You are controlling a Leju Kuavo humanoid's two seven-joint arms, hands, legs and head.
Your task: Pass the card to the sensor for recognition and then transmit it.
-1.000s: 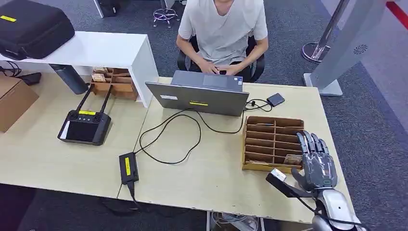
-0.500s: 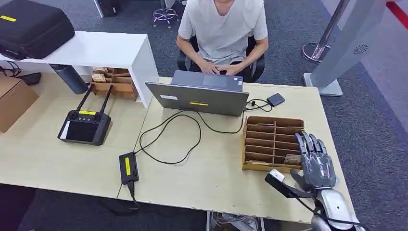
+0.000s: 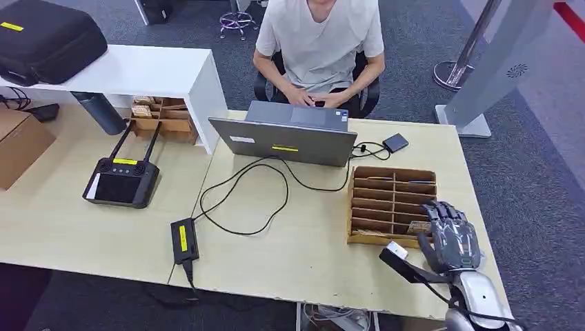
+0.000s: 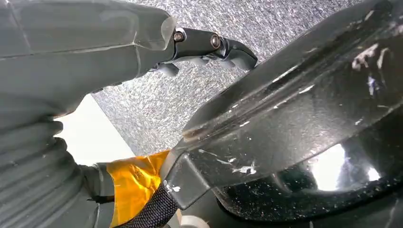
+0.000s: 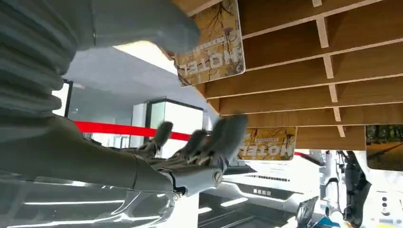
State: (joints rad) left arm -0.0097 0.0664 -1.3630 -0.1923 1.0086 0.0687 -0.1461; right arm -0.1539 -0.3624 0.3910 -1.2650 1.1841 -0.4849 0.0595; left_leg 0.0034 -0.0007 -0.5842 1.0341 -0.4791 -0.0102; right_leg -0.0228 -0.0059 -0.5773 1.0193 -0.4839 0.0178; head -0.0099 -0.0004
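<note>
A wooden slotted card rack (image 3: 390,200) lies on the right side of the desk. A yellow-brown "HOTEL" card (image 3: 419,227) lies in its front right slot, seen close up as the card (image 5: 211,50) in the right wrist view. My right hand (image 3: 452,241) hovers over that corner, fingers bent down toward the card. In the wrist view the thumb (image 5: 142,23) is beside the card's edge and the fingers (image 5: 223,135) are spread apart from it, holding nothing. The small black sensor (image 3: 395,143) lies behind the rack, cabled to the laptop. My left hand (image 4: 95,47) hangs over the carpet, empty.
A person sits behind the grey laptop (image 3: 284,141). Black cables (image 3: 241,200) loop across the middle of the desk to a power brick (image 3: 184,240). A black controller (image 3: 121,181) lies at the left. Another card (image 5: 266,144) sits in a farther slot.
My right hand has stayed in place and its fingers have curled down over the rack's front right corner. The rest is unchanged.
</note>
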